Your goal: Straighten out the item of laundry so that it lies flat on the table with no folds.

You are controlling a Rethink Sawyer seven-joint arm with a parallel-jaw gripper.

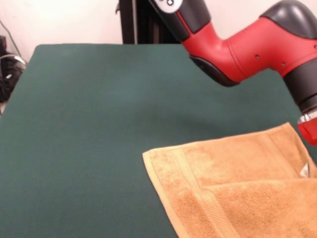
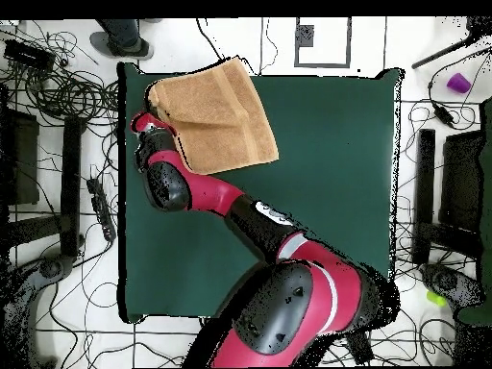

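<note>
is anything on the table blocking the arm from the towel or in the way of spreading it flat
Nothing visible does. The towel lies folded over itself at one corner of the green table, and the arm's end is already at its edge. The rest of the tabletop shows only bare felt. The end effector itself is hidden.

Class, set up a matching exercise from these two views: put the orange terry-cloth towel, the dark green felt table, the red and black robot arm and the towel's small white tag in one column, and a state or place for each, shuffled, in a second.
Things:
1. orange terry-cloth towel
2. dark green felt table
3. red and black robot arm
4. small white tag

States or places:
A. reaches over the table to the towel's edge
B. partly folded over itself
C. sewn at the towel's edge
D. mostly bare

Pairs: 1-B, 2-D, 3-A, 4-C
</note>
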